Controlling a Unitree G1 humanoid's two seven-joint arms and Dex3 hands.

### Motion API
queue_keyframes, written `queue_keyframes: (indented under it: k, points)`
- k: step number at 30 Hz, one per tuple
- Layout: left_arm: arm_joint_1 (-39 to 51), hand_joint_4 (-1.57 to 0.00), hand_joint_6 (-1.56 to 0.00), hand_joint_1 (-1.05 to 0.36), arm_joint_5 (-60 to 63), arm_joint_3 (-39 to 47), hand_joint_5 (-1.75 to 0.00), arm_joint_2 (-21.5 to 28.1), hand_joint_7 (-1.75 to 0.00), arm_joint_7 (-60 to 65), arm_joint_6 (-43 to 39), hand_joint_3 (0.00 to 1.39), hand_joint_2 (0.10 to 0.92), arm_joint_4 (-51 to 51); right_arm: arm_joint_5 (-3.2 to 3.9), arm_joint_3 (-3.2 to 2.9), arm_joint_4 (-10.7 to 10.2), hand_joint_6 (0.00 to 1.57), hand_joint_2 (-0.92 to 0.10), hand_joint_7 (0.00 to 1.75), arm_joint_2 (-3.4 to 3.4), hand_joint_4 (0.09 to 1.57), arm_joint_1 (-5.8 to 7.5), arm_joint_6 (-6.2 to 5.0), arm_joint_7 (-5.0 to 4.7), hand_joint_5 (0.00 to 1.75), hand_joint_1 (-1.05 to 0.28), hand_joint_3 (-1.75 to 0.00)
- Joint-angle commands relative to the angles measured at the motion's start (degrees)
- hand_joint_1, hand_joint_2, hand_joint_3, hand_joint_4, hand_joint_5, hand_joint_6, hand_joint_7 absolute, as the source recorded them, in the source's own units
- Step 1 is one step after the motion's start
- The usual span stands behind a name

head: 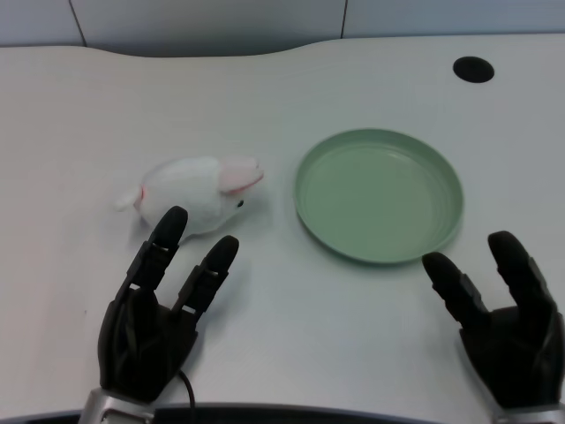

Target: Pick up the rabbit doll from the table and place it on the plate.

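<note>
The rabbit doll point(196, 194) lies on its side on the desk point(291, 327), left of centre, long axis running left to right, its pink-lined ears pointing right toward the plate point(380, 196). A strip of bare desk separates ears and plate rim. The left hand point(159, 318) hovers just in front of the doll, fingers apart and extended toward it, holding nothing; one fingertip overlaps the doll's near side. The desk's far edge lies well behind both.

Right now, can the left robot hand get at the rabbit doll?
Probably yes. The left robot hand is open just below the rabbit doll, its fingertips at the doll's near edge, and nothing lies between them.
</note>
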Motion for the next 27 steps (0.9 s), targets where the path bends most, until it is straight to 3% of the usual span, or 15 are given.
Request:
queue_keyframes:
  k: [1,7,10,13,19,23,27]
  points:
    - [0.98,-0.45,-0.33,-0.76,-0.08,0.08,-0.02,-3.24,0.0,0.43,-0.33,0.23,0.921,-0.08,-0.09,0.02,0.25,0.89,-0.92,0.0,0.09,0.92,0.05,-0.2,-0.34,0.01,-0.79,-0.13]
    - [1.01,-0.44,-0.33,-0.76,-0.16,0.01,-0.02,-3.3,0.0,0.28,-0.16,0.22,0.921,-0.25,-0.34,0.0,0.01,0.88,-0.92,0.0,0.32,0.92,0.12,-0.57,-0.65,0.01,-0.79,-0.14]
    - [1.15,-0.44,-0.33,-0.75,-0.36,-0.01,-0.01,-3.45,0.0,0.18,0.36,0.22,0.921,-0.44,-0.4,0.02,0.2,0.88,-0.92,0.0,0.11,0.91,0.05,-0.75,-0.12,0.0,-0.79,-0.14]
    - [1.38,-0.44,-0.33,-0.75,-0.35,-0.12,-0.02,-3.63,0.0,0.3,0.54,0.21,0.921,-0.84,0.08,-0.03,0.38,0.88,-0.92,0.0,-0.14,0.92,0.04,0.44,0.25,0.0,-0.79,-0.12]
    - [1.35,-0.45,-0.33,-0.76,-0.26,-0.07,-0.02,-3.56,0.0,0.39,0.55,0.22,0.921,-0.64,-0.12,0.18,-0.68,0.89,-0.92,0.0,0.28,0.92,0.51,0.43,-0.59,0.01,-0.8,-0.11]
    - [1.32,-0.45,-0.33,-0.75,-0.44,-0.02,-0.01,-3.61,0.0,0.31,0.87,0.21,0.921,-0.81,-0.25,0.07,0.07,0.88,-0.92,0.0,0.16,0.92,0.32,-0.34,0.1,0.0,-0.79,-0.12]
    - [1.32,-0.44,-0.33,-0.74,-0.44,-0.02,-0.01,-3.48,0.0,0.33,0.64,0.21,0.921,-1.47,-0.14,0.1,0.0,0.88,-0.92,0.0,0.31,0.92,0.29,0.02,-0.15,0.01,-0.79,-0.13]
